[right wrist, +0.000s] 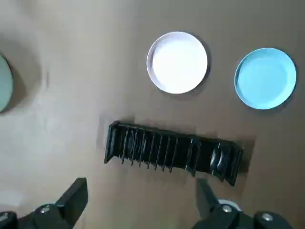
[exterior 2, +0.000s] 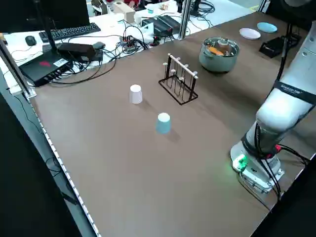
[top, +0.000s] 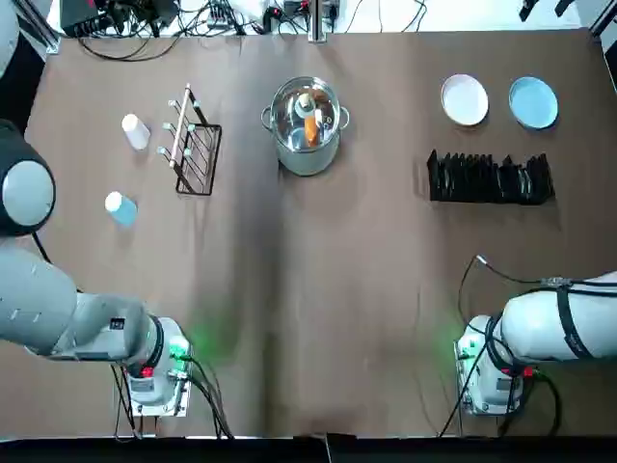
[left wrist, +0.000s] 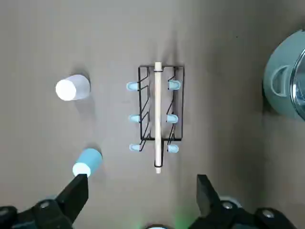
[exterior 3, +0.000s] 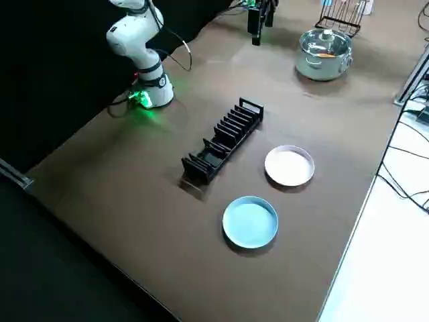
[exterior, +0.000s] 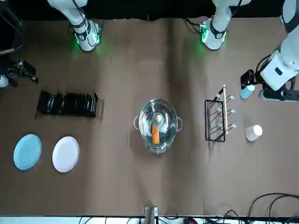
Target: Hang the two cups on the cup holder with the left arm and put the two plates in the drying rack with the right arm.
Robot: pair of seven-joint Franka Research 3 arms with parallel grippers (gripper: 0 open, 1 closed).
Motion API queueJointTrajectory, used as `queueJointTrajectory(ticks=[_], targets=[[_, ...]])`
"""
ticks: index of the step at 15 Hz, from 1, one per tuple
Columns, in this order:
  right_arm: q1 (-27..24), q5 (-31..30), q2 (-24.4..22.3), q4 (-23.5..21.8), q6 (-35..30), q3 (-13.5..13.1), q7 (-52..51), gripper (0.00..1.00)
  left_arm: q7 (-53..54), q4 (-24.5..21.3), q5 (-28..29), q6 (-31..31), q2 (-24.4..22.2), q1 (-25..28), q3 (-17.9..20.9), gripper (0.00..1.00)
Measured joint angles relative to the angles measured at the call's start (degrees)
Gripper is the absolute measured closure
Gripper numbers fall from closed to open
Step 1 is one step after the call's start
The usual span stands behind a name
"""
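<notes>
Both grippers, left [left wrist: 138, 191] and right [right wrist: 140, 195], hover spread and empty; small white cup [top: 136, 131], light-blue cup [top: 120, 207], white plate [top: 465, 99] and light-blue plate [top: 533, 102] lie untouched.

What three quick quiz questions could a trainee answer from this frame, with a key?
1. True or false: the white plate already stands in the drying rack.
2. Which cup lies nearer the arms' bases: A) the white cup B) the light blue cup?
3. What sits between the cup holder and the drying rack?

Key:
1. False; it lies flat on the table beside the light blue plate.
2. B.
3. A steel pot with something orange inside.

Both the left gripper and the right gripper are open and hold nothing.
</notes>
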Motion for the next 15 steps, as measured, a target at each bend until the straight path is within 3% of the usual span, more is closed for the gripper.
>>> queueJointTrajectory(ticks=[6, 9, 11, 15], targets=[[0.06, 0.00, 0.00, 0.00, 0.23, 0.08, -0.03, 0.00, -1.21, -0.25, 0.08, -0.17, 0.15, 0.79, 0.60, 0.00], [0.01, 0.00, 0.00, 0.00, 0.93, 0.04, -0.03, 0.00, -1.01, -3.29, 1.16, 0.20, 0.44, 4.10, 0.66, 0.00], [0.00, 0.00, 0.00, -0.18, 0.96, 0.03, -0.03, 0.00, 0.52, -9.06, 1.91, 5.73, 0.27, 6.94, 0.60, 0.00], [0.00, -0.12, 0.04, -2.36, 2.81, 0.02, -0.03, 0.00, 5.75, -28.61, 2.15, 24.36, -3.26, 13.74, 0.51, 0.00]])
